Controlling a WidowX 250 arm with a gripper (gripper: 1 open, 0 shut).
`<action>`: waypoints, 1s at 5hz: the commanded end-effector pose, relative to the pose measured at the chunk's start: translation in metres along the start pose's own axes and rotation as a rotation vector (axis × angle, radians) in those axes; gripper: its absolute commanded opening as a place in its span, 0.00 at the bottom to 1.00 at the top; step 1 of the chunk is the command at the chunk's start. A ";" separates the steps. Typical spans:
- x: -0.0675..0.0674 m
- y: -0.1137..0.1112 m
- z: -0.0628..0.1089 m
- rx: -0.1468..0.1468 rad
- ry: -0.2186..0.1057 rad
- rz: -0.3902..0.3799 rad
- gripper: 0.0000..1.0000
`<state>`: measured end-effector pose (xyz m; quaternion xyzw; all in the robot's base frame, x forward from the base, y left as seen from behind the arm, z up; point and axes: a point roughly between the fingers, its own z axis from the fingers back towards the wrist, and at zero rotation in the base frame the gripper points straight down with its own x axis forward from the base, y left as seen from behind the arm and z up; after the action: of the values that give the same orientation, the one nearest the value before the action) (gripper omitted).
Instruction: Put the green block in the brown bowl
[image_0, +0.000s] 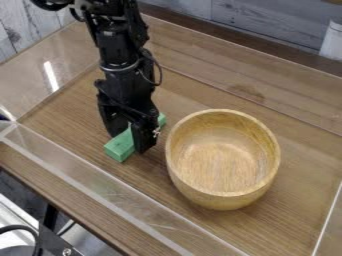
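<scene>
green block (127, 143), just one, sits between the open hand's (130, 140) fingers beside one brown bowl (223, 157).

Brown bowl (223, 157) crowds the pincer (128, 139) rightward; tabletop (60, 110) leftward lies open.

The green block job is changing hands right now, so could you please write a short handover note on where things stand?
Hand: open, pointing straight down, its fingers straddling the green block; no grip closed yet.
Green block: lying on the wooden table, just left of the brown bowl, not lifted.
Brown bowl: upright, empty.
Done: hand lowered over the block.
Left: close on the block, lift it, carry it over the bowl and release.
</scene>
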<state>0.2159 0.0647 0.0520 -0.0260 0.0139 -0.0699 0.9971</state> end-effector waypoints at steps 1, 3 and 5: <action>0.006 0.001 0.009 0.014 -0.036 -0.004 1.00; 0.008 0.004 0.000 0.013 -0.019 0.010 1.00; 0.010 0.006 -0.001 0.006 -0.018 0.023 0.00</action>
<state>0.2161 0.0644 0.0407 -0.0325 0.0280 -0.0606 0.9972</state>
